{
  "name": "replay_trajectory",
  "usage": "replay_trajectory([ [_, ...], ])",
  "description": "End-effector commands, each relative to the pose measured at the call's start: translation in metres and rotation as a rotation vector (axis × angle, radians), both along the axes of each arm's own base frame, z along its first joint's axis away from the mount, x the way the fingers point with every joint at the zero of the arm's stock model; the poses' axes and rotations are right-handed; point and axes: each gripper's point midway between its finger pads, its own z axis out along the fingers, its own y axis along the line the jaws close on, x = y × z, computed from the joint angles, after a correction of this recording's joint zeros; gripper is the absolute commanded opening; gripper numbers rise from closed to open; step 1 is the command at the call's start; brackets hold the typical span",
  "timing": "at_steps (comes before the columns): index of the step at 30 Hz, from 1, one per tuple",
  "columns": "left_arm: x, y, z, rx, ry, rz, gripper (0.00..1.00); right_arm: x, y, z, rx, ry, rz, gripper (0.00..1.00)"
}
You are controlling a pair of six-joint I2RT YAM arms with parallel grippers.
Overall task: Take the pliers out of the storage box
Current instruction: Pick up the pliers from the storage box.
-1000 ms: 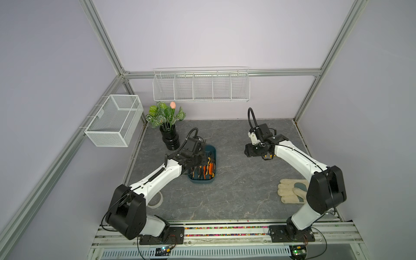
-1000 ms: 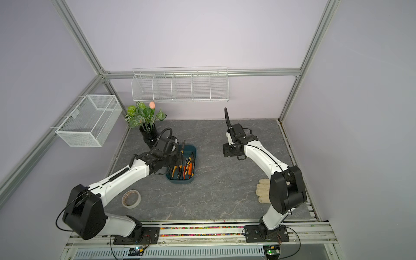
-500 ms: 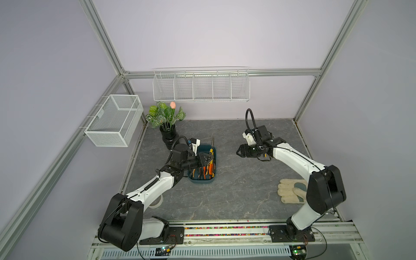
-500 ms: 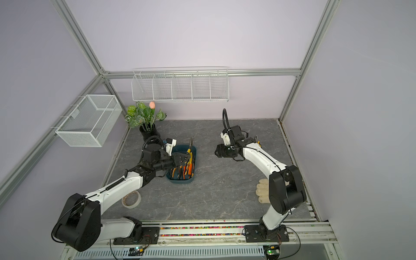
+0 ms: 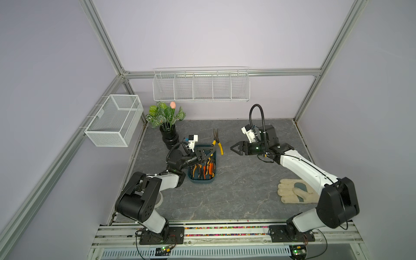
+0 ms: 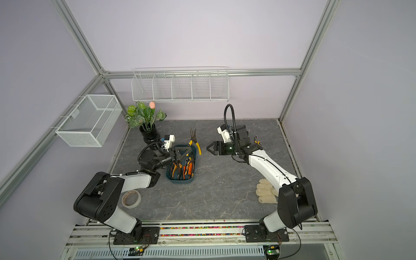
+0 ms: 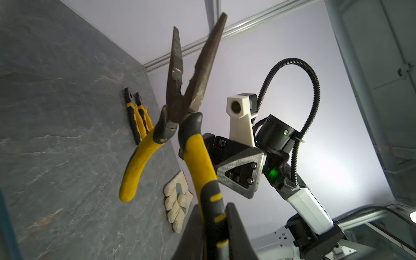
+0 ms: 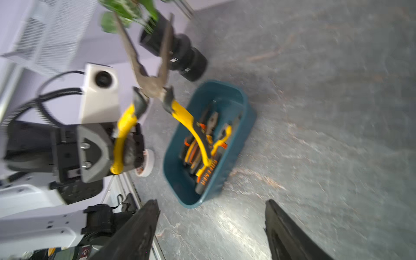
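**Long-nose pliers up and out; most of the stock yet to be drawn**

1. Left claw (image 7: 213,225): pressed shut on one yellow-and-black handle of the long-nose pliers (image 5: 216,141). The second handle hangs free, and the nose points up with its tips apart. It sits centre-left in both top views, above the far end of the storage box (image 5: 202,181), and appears lifted clear of the rim.

2. Right claw (image 8: 211,216): spread wide and empty. It is at mid-frame in both top views, aimed at the held tool, near it but not touching.

3. Storage box: stands on the tabletop (image 5: 236,193), just below the left claw in the frame. The heaped pliers (image 5: 202,168) inside have orange and yellow handles. They overlap too much to count.

4. Laid-out pliers (image 6: 256,140): yellow-and-black, flat on the tabletop behind the right arm, right of centre. They are already out of the box.

5. Glove (image 5: 292,191): lower right, not part of the task.

Status, as judged: an early stage. At least one tool is set down and one is in the air, perhaps about to pass to the right claw. The heap in the box is left to do.
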Motion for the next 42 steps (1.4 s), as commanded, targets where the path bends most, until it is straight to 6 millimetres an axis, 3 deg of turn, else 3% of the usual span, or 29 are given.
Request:
replay_trajectory([
  [1,-0.029,-0.007,0.044,-0.091,-0.141,-0.108,0.0,0.0,0.011,0.03,0.049,-0.081,0.066,0.76],
  [6,-0.04,-0.022,0.035,-0.08,-0.112,-0.174,0.0,0.015,0.024,0.043,0.079,-0.093,0.099,0.74],
  [10,-0.044,-0.026,0.026,-0.069,-0.099,-0.188,0.0,0.018,0.034,0.064,0.11,-0.122,0.124,0.74],
  [13,-0.044,-0.028,0.025,-0.068,-0.098,-0.191,0.0,0.02,0.042,0.067,0.104,-0.108,0.143,0.74],
  [19,-0.04,-0.031,0.022,-0.066,-0.09,-0.192,0.0,0.026,0.054,0.052,0.042,-0.071,0.118,0.71],
  [27,-0.039,-0.033,0.021,-0.064,-0.089,-0.194,0.0,0.035,0.043,0.027,-0.072,-0.034,-0.035,0.66],
  [33,-0.041,-0.032,0.022,-0.058,-0.096,-0.201,0.0,0.035,0.034,0.036,-0.096,-0.082,-0.088,0.66],
  [42,-0.042,-0.033,0.022,-0.042,-0.101,-0.202,0.0,0.032,0.026,0.034,-0.118,-0.072,-0.124,0.67],
])
